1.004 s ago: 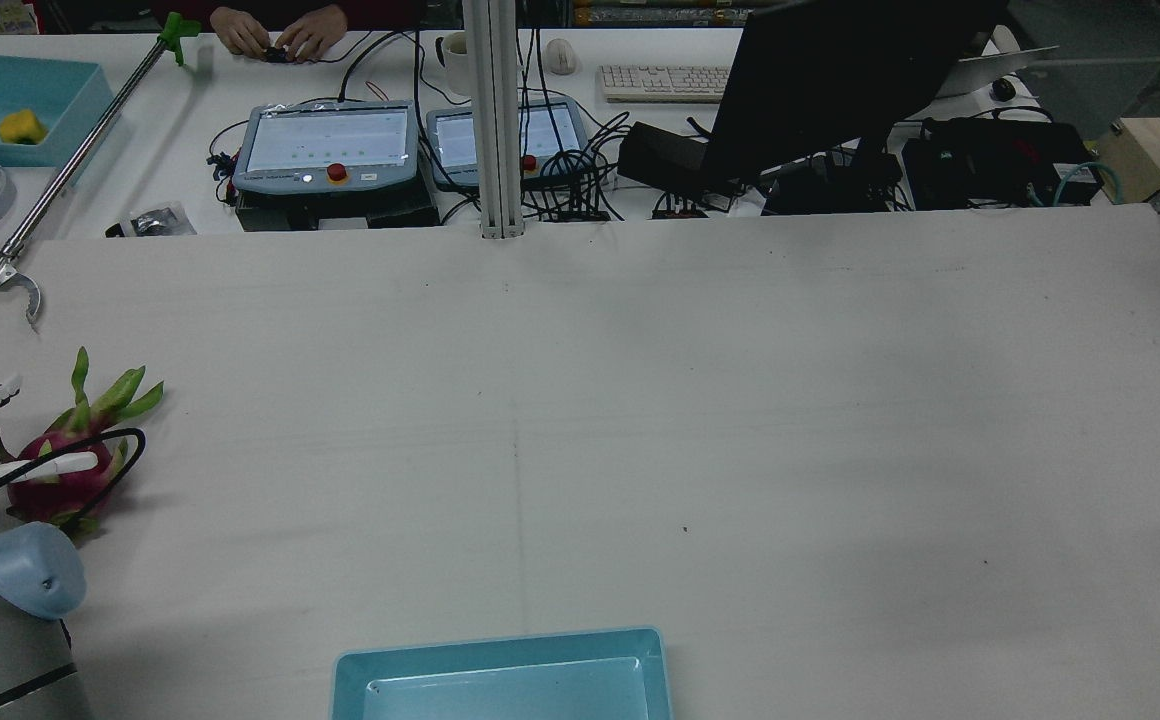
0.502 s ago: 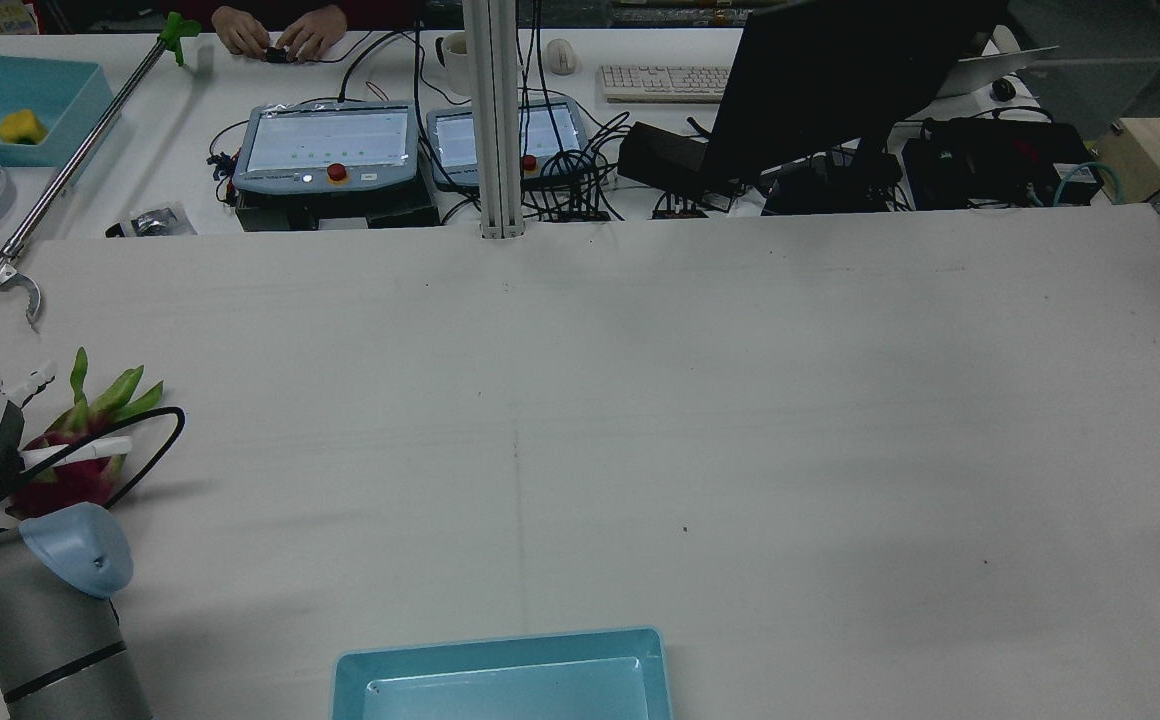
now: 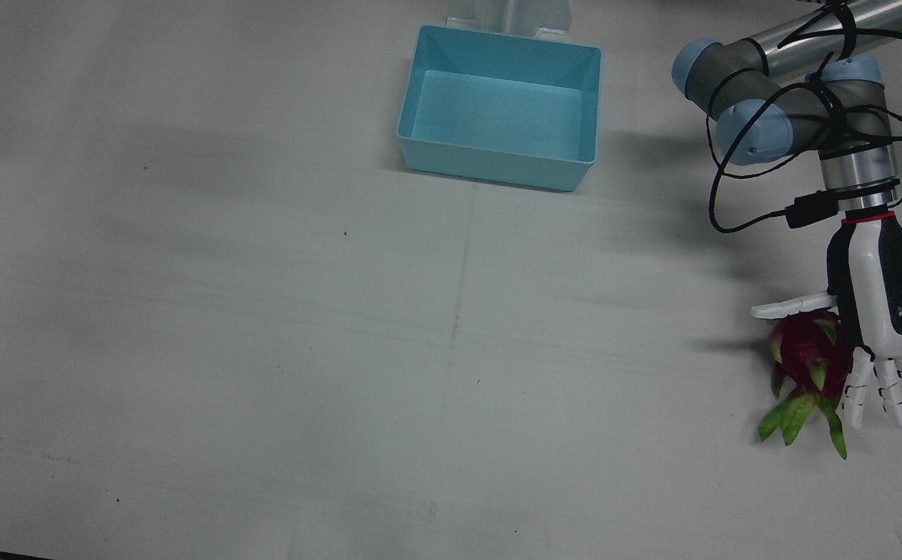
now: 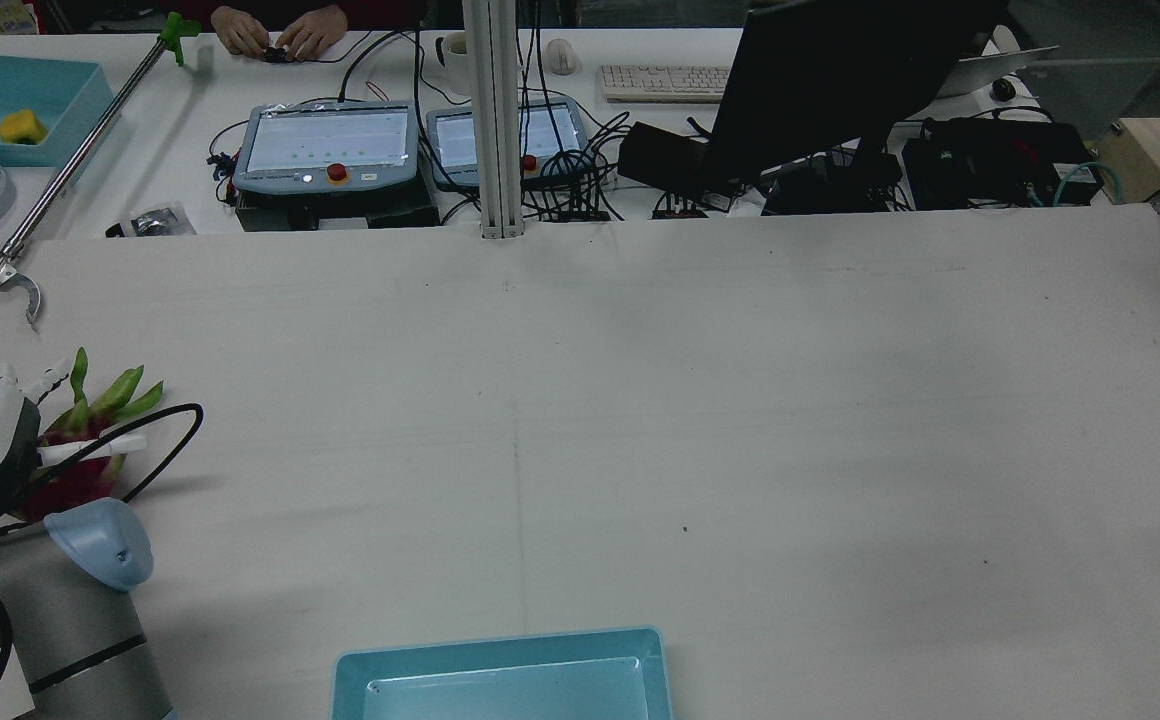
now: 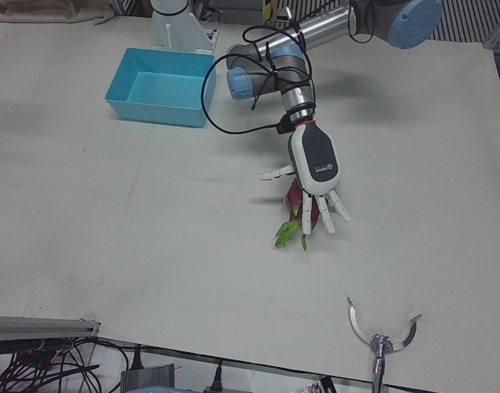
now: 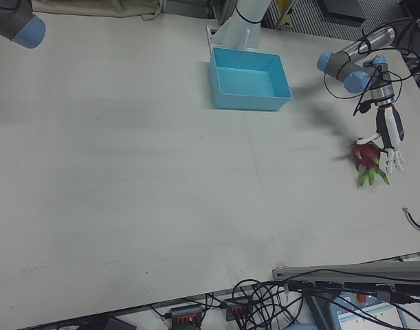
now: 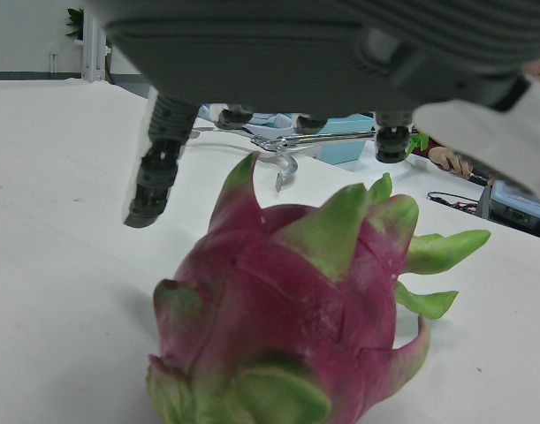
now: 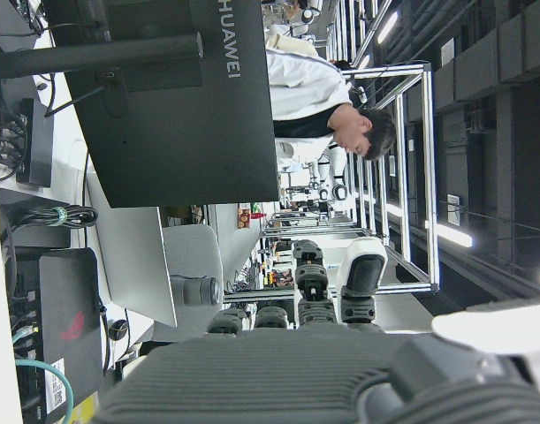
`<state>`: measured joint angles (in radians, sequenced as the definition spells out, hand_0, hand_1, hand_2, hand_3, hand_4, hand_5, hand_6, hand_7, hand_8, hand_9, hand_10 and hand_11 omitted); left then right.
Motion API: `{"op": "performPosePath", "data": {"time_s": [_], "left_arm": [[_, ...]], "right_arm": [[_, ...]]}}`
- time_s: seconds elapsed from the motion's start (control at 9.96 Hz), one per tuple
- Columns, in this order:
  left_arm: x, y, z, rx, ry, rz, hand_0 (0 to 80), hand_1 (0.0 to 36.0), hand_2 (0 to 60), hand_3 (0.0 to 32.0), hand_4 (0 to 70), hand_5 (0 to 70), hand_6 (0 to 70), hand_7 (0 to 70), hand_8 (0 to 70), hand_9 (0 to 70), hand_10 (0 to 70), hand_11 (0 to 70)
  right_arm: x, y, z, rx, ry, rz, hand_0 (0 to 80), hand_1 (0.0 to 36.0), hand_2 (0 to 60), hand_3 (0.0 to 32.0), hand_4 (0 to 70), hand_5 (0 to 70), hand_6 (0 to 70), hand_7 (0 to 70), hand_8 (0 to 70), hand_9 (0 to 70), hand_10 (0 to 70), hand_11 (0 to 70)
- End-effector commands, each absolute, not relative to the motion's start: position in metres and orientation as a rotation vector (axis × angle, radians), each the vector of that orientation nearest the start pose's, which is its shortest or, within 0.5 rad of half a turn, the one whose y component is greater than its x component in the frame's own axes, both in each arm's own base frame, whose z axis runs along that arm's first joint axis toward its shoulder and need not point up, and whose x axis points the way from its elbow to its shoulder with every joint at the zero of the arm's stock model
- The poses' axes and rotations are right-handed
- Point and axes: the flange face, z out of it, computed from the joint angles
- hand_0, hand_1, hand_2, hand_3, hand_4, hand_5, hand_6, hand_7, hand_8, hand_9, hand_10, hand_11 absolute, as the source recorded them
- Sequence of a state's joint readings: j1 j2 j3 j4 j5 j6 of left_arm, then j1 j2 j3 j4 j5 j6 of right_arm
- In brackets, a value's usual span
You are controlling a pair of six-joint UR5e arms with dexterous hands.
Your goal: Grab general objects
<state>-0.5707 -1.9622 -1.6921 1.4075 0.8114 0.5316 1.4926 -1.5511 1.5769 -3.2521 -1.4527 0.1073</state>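
A magenta dragon fruit with green scales lies on the white table near the left arm's side edge. My left hand hovers just over it, open, its fingers spread past the leafy end and the thumb out beside the fruit's other end. The left-front view shows the same hand above the fruit. In the left hand view the fruit fills the frame under the palm, not gripped. My right hand shows only in its own view, raised, holding nothing, fingers apart.
A light blue bin stands by the pedestals at the table's middle. A metal reach-grabber claw lies on the table just beyond the fruit. Teach pendants, cables and a monitor sit on the desk behind, where a person's hands rest.
The left arm has swung in and forward, carrying the open left hand further over the dragon fruit. The fruit has stayed where it was.
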Motion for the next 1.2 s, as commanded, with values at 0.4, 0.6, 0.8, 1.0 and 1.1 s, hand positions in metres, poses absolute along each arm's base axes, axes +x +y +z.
{"op": "performPosePath", "data": {"time_s": [0.4,0.6,0.8,1.0,1.1], "left_arm": [[0.310,-0.417,0.493,0.653,0.925,-1.686,31.2,1.9,0.0,32.0,0.0,0.0,0.0,0.0,0.0,0.0,0.0,0.0],[0.312,-0.418,0.497,0.660,0.921,-1.685,31.2,2.5,0.0,32.0,0.0,0.0,0.0,0.0,0.0,0.0,0.0,0.0],[0.310,-0.420,0.501,0.706,0.924,-1.688,33.2,3.2,0.0,32.0,0.0,0.0,0.0,0.0,0.0,0.0,0.0,0.0],[0.309,-0.419,0.501,0.743,0.919,-1.683,34.9,4.2,0.0,32.0,0.0,0.0,0.0,0.0,0.0,0.0,0.0,0.1],[0.319,-0.408,0.497,0.792,0.921,-1.650,34.7,3.8,0.0,32.0,0.0,0.0,0.0,0.0,0.0,0.0,0.7,1.6]], "right_arm": [[0.106,-0.501,0.685,0.059,2.060,-2.235,0.0,0.0,0.0,0.0,0.0,0.0,0.0,0.0,0.0,0.0,0.0,0.0],[0.106,-0.501,0.685,0.059,2.060,-2.235,0.0,0.0,0.0,0.0,0.0,0.0,0.0,0.0,0.0,0.0,0.0,0.0],[0.106,-0.501,0.685,0.059,2.060,-2.235,0.0,0.0,0.0,0.0,0.0,0.0,0.0,0.0,0.0,0.0,0.0,0.0],[0.106,-0.501,0.685,0.059,2.060,-2.235,0.0,0.0,0.0,0.0,0.0,0.0,0.0,0.0,0.0,0.0,0.0,0.0],[0.106,-0.500,0.685,0.059,2.058,-2.237,0.0,0.0,0.0,0.0,0.0,0.0,0.0,0.0,0.0,0.0,0.0,0.0]]}}
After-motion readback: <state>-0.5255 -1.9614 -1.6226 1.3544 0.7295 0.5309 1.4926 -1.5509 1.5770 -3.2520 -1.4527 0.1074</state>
